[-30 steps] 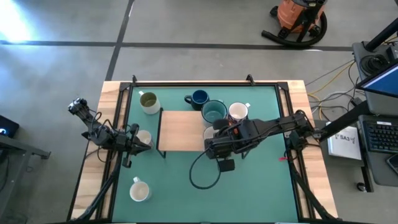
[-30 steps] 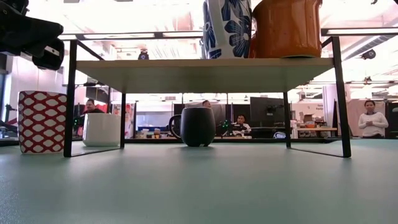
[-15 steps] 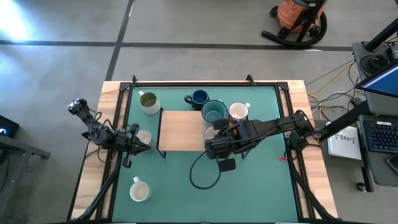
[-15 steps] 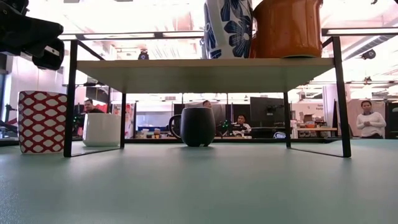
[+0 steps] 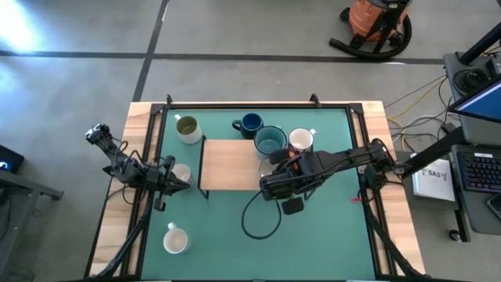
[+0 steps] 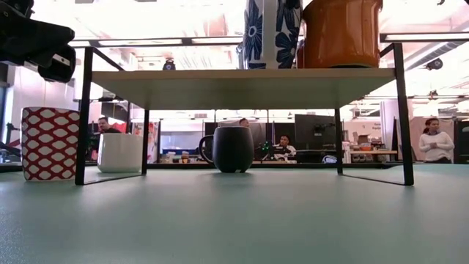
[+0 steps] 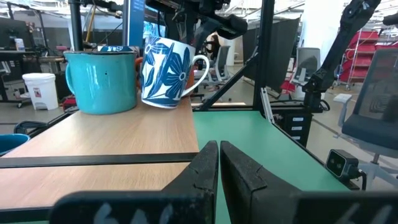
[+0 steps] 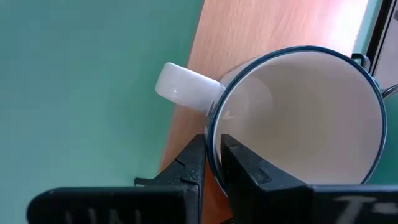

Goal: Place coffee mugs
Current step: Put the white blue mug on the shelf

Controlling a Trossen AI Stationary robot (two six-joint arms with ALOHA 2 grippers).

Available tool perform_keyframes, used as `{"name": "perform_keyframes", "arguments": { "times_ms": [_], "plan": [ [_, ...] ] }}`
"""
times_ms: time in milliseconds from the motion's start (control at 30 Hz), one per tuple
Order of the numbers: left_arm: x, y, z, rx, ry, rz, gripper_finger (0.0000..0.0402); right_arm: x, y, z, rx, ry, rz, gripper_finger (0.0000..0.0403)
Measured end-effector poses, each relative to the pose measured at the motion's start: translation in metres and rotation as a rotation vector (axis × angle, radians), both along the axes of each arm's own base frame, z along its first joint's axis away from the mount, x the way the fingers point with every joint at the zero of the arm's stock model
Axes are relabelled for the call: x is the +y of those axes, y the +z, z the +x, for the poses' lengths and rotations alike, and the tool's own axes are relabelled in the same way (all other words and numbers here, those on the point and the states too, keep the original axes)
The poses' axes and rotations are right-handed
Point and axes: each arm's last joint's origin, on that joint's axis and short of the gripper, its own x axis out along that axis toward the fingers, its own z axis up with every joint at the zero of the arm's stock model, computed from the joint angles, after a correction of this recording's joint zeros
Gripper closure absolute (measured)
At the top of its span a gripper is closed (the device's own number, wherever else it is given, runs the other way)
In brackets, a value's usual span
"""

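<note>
Since a second ago the blue-flowered mug has been shifted and tilted on the wooden shelf, and the right gripper has been moved slightly to the right; nothing else has been moved.

The places below are given relative to the wooden shelf, from left to right. At its left edge, over the green mat, the left gripper is held with its fingers pressed together on nothing; a cream mug is seen just beside it. The red-and-white patterned mug is shown standing on the mat left of the shelf leg in the low view. Farther from the shelf's left front corner, a white mug is set near the front of the mat, and an olive-rimmed mug is set beyond the shelf's left rear corner. Behind the shelf a navy mug is placed. On the shelf's right rear part the teal mug is stood, with the blue-flowered mug touching it or just beside it. At the shelf's front edge, a little right of its middle, the flowered mug's rim is clamped between the right gripper's fingers, one finger outside the wall and one inside, the white handle being turned out over the mat. The orange mug is stood just right of it.
</note>
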Motion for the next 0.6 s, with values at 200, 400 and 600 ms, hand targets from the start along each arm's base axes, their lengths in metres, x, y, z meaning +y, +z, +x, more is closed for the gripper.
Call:
{"name": "perform_keyframes", "arguments": {
  "times_ms": [200, 400, 600],
  "plan": [
    [0.0, 0.0, 0.0, 0.0, 0.0, 0.0, 0.0402, 0.0, 0.009, -0.002, -0.02, 0.022, 0.01, 0.0369],
    [0.0, 0.0, 0.0, 0.0, 0.0, 0.0, 0.0402, 0.0, 0.014, -0.003, -0.03, 0.029, 0.034, 0.0369],
    [0.0, 0.0, 0.0, 0.0, 0.0, 0.0, 0.0402, 0.0, 0.014, -0.003, -0.032, 0.031, 0.028, 0.0369]
  ]
}}
